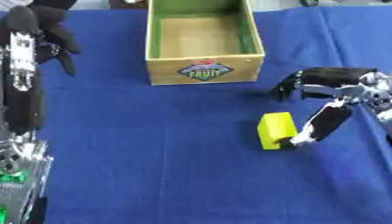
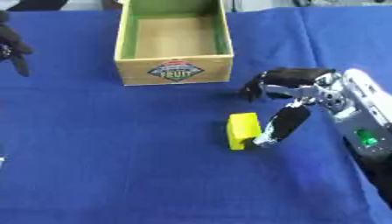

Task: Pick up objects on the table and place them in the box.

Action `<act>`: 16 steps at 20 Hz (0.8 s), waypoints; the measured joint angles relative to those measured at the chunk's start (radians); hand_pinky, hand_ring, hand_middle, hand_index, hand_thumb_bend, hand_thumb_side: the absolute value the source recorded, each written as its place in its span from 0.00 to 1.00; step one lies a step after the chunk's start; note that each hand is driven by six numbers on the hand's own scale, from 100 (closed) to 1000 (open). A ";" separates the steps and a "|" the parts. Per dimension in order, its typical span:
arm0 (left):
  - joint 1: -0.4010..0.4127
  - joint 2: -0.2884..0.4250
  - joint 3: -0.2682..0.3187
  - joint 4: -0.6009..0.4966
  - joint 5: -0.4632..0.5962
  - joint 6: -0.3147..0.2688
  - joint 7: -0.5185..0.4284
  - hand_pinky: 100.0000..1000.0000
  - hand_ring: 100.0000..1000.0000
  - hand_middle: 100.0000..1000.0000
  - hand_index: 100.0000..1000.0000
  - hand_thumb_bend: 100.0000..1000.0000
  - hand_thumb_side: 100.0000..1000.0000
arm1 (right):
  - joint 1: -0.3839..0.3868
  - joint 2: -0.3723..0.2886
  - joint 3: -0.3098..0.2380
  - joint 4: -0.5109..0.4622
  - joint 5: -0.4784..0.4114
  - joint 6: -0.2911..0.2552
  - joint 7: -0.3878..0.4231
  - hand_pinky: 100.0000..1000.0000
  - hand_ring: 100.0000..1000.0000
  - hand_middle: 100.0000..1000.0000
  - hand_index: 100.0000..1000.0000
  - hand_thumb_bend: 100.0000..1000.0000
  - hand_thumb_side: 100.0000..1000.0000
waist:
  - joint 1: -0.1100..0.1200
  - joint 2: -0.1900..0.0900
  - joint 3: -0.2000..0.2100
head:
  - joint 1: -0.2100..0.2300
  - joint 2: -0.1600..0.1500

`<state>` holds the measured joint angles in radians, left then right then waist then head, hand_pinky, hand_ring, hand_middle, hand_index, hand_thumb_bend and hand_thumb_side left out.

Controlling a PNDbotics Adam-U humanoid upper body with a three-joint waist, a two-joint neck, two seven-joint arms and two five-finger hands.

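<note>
Small yellow rectangular block [image 1: 276, 130] standing on the blue tablecloth [image 1: 168, 166], in front of and a little right of the open wooden box with green inner walls [image 1: 204, 59] and a "FRUIT" label on its front. Box apparently empty; block well short of it.

Black-and-silver right hand [image 2: 295, 94] closing in from the right: thumb tip touching or just before the block's near face, at its lower right, fingers [image 2: 264, 85] curled above and behind, apart from the block. Nothing gripped yet — partly curled, block not enclosed.

Left hand [image 1: 42, 30] idle at the upper left, raised, black fingers hanging relaxed, holding nothing.

Risks from here, as a judgement: contact on one side only, so a further push likely to slide or tip the block away rather than trap it. Fingers sitting high and behind — closing now could miss the far face altogether. Smooth, narrow block also liable to twist out of a pinch during the lift toward the box.
</note>
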<state>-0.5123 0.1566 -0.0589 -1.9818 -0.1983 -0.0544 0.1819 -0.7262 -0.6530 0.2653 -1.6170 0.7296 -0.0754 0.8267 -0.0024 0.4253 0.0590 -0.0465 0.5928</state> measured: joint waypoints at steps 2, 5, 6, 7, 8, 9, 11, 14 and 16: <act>0.000 0.000 0.000 0.000 0.000 0.000 -0.002 0.17 0.39 0.39 0.61 0.00 0.84 | -0.001 0.007 0.002 0.017 0.000 0.001 -0.010 0.57 0.74 0.55 0.79 0.57 0.46 | 0.000 0.000 0.003 | 0.000 0.000; 0.000 0.000 0.000 0.000 0.000 0.000 -0.003 0.17 0.39 0.39 0.61 0.00 0.84 | -0.005 0.014 0.001 0.034 -0.007 0.003 -0.033 0.55 0.71 0.46 0.72 0.53 0.46 | 0.000 0.000 0.003 | 0.000 0.000; -0.001 0.000 0.000 0.000 0.000 0.000 -0.003 0.17 0.39 0.39 0.61 0.00 0.84 | -0.006 0.015 0.001 0.038 -0.015 0.005 -0.041 0.54 0.69 0.42 0.67 0.49 0.45 | 0.000 0.000 0.003 | 0.000 0.000; -0.001 0.000 0.000 0.000 0.000 0.000 -0.004 0.17 0.39 0.39 0.61 0.00 0.84 | -0.006 0.015 0.001 0.041 -0.026 0.006 -0.048 0.54 0.68 0.42 0.66 0.47 0.44 | 0.000 0.000 0.003 | 0.000 0.001; -0.001 0.000 0.000 0.000 0.000 0.001 -0.005 0.17 0.39 0.39 0.61 0.00 0.84 | -0.008 0.015 0.001 0.045 -0.037 0.009 -0.053 0.54 0.67 0.40 0.64 0.45 0.43 | 0.000 0.000 0.003 | 0.000 0.002; -0.002 0.000 0.000 0.000 0.000 0.001 -0.006 0.17 0.39 0.39 0.61 0.00 0.84 | -0.009 0.015 0.001 0.048 -0.046 0.011 -0.057 0.54 0.67 0.40 0.64 0.44 0.42 | 0.000 0.001 0.003 | 0.000 0.003; -0.002 0.000 0.000 0.000 0.000 0.000 -0.008 0.17 0.39 0.39 0.61 0.00 0.84 | -0.013 0.015 0.001 0.054 -0.065 0.014 -0.060 0.54 0.66 0.40 0.63 0.39 0.39 | -0.001 0.001 0.003 | 0.000 0.005; -0.002 -0.001 0.000 0.000 -0.001 0.001 -0.010 0.17 0.39 0.39 0.61 0.00 0.84 | -0.014 0.015 0.001 0.061 -0.100 0.017 -0.056 0.54 0.66 0.41 0.64 0.33 0.35 | -0.001 0.001 0.005 | 0.000 0.005; -0.002 -0.001 0.000 0.000 -0.001 0.001 -0.012 0.17 0.39 0.39 0.61 0.00 0.84 | -0.018 0.015 0.001 0.063 -0.119 0.015 -0.047 0.54 0.66 0.41 0.65 0.33 0.35 | -0.001 0.001 0.005 | 0.000 0.005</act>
<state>-0.5144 0.1560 -0.0592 -1.9818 -0.1995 -0.0537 0.1698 -0.7438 -0.6379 0.2661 -1.5535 0.6107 -0.0600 0.7800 -0.0030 0.4264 0.0636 -0.0468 0.5981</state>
